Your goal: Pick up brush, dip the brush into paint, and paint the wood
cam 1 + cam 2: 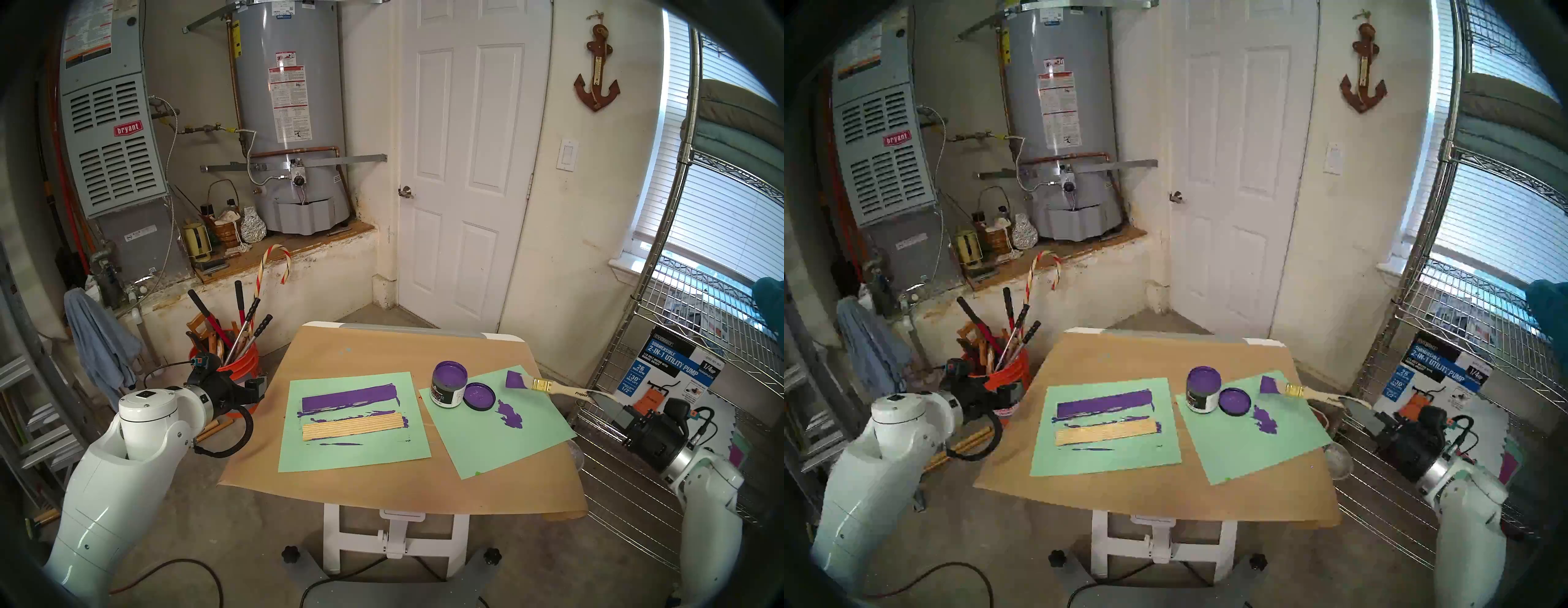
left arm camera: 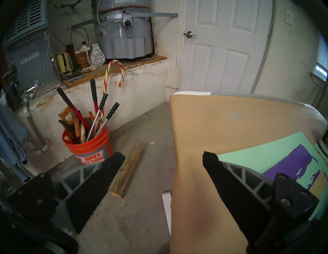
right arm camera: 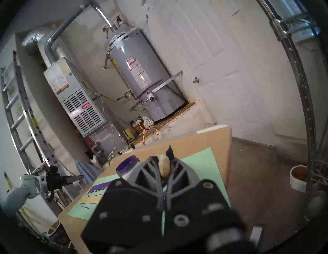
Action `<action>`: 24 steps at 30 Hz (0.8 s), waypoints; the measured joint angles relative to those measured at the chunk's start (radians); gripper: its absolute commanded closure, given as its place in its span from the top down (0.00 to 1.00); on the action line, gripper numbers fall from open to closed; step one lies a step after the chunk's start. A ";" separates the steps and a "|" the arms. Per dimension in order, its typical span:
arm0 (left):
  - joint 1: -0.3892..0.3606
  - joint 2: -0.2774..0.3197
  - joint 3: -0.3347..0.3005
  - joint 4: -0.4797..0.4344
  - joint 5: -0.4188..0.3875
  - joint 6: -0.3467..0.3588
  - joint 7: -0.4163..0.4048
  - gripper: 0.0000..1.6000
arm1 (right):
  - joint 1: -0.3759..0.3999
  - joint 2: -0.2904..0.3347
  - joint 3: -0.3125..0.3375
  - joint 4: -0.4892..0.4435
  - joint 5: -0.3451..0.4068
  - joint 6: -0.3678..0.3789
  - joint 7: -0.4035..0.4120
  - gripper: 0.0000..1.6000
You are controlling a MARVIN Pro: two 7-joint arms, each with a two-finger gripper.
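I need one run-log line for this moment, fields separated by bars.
right hand: shut on brush | brush: lifted beside paint | wood: unpainted | left hand: open

brush: airborne, purple bristles by jar | paint: open, upright | wood: bare tan, flat on green sheet

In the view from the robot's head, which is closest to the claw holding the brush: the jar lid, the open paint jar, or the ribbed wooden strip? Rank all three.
Measured from the right gripper, shut on the brush handle at the table's right edge:
1. The black lid, on the right green sheet.
2. The paint jar, touching the lid's far side.
3. The wood, on the left green sheet.
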 measured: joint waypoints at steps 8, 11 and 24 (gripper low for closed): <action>0.000 0.000 0.000 0.000 0.000 0.000 0.000 1.00 | 0.010 0.044 0.012 -0.103 -0.003 0.037 0.018 0.00; 0.000 0.000 0.000 0.000 0.000 0.000 0.000 1.00 | 0.013 0.057 0.011 -0.148 -0.008 0.053 0.018 0.00; 0.000 0.000 0.000 0.000 0.000 0.000 0.000 1.00 | 0.007 0.063 -0.034 -0.320 -0.088 0.125 -0.080 0.00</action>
